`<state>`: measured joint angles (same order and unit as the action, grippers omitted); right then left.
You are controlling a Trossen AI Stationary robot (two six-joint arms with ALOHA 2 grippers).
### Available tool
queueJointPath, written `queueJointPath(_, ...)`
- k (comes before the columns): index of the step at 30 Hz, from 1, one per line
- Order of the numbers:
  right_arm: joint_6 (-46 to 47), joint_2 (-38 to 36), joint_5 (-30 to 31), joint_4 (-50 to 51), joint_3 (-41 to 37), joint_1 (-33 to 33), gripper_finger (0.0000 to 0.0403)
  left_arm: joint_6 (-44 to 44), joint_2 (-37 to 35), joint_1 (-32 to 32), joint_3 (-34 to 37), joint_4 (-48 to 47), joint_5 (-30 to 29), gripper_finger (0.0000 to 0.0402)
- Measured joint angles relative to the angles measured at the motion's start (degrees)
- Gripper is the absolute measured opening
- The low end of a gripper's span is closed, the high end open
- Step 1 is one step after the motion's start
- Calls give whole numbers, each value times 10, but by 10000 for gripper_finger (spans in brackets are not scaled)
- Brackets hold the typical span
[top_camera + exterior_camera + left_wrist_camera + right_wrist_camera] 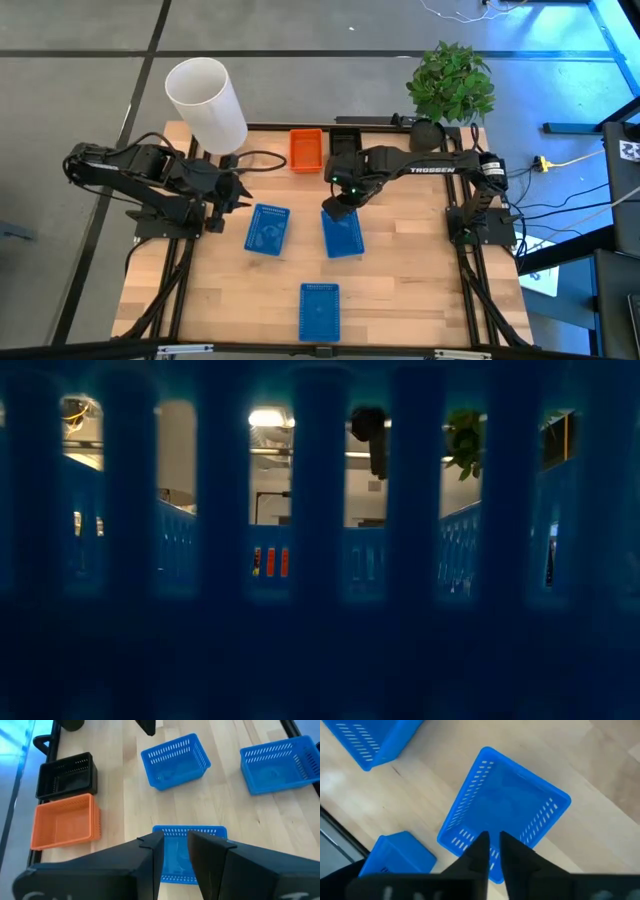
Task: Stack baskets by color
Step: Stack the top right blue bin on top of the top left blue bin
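Observation:
Three blue baskets rest bottom down on the wooden table: one left of centre [268, 230], one at the centre [342, 233], one by the near edge [320, 310]. An orange basket [306, 150] and a black basket [345, 140] sit side by side at the far edge. My right gripper [337, 211] points down at the centre basket's far end [505, 805] and is nearly closed above it. My left gripper [175, 852] hovers open above the table's left side, with the left blue basket [187, 855] beyond its fingers. My right gripper has nothing between its two fingers. Both fingers are above the basket. The fingers come steeply from above and hover above the wall. The basket's bottom rests flat on the table.
A tall white cylinder [207, 100] stands at the far left corner and a potted plant [450, 85] at the far right. In the low view, the near blue basket's mesh wall [320, 610] fills the picture. Bare wood lies on the table's right side [410, 270].

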<state>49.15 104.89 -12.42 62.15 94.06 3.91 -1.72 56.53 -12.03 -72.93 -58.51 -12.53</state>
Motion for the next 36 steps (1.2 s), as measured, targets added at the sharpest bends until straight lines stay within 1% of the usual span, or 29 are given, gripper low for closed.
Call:
queueJointPath(5,9,11,-4,1,0,-1,80,-2,0,0,0,-10,2,78)
queueJointPath(8,16,18,-3,14,0,-1,95,-3,0,0,0,-26,2,78)
queueJointPath(10,33,21,12,36,0,-1,102,-3,0,0,0,-32,2,78)
queueJointPath(13,81,23,44,67,0,-2,103,-3,0,0,0,-35,2,78)
queueJointPath(16,109,22,67,61,-10,-6,102,-3,0,0,0,-36,2,78)
queueJointPath(18,119,23,59,57,-25,-6,102,-3,0,0,0,-36,2,78)
queueJointPath(22,123,23,23,20,-78,-6,102,-3,0,0,0,-36,2,78)
queueJointPath(26,122,23,-5,-19,-114,-6,102,-3,0,0,0,-36,2,78)
queueJointPath(30,119,23,-5,-38,-121,-6,101,-2,0,0,0,-36,2,78)
queueJointPath(36,114,23,18,-38,-122,-3,101,-1,0,0,0,-36,2,78)
